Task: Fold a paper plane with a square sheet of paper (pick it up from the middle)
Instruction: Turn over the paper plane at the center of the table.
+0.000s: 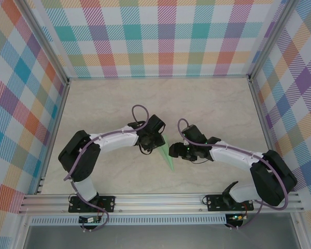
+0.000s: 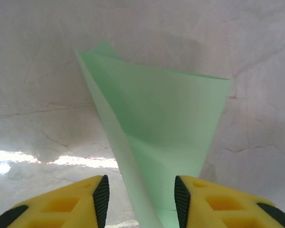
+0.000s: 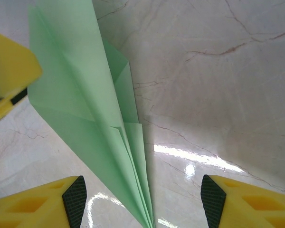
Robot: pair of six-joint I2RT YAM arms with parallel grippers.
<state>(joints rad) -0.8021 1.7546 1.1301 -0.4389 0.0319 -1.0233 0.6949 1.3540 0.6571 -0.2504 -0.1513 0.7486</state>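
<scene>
The paper plane (image 1: 169,155) is a slim pale green dart lying on the table between both arms, its point toward the near edge. In the left wrist view the paper plane (image 2: 156,123) rises as a folded wedge between my left gripper's (image 2: 141,199) jaws. Its right side runs close by the right pad (image 2: 182,202), and a gap stays at the left pad, so the jaws stand open. My right gripper (image 3: 143,202) is partly open over the layered folds of the paper plane (image 3: 80,95), which pass nearer its left pad without touching. A yellow finger (image 3: 9,71) of the left gripper sits beside the paper.
The marbled table top (image 1: 119,104) stretches behind the arms. Checked walls (image 1: 166,36) close the back and both sides. An aluminium rail (image 1: 160,199) runs along the near edge by the arm bases.
</scene>
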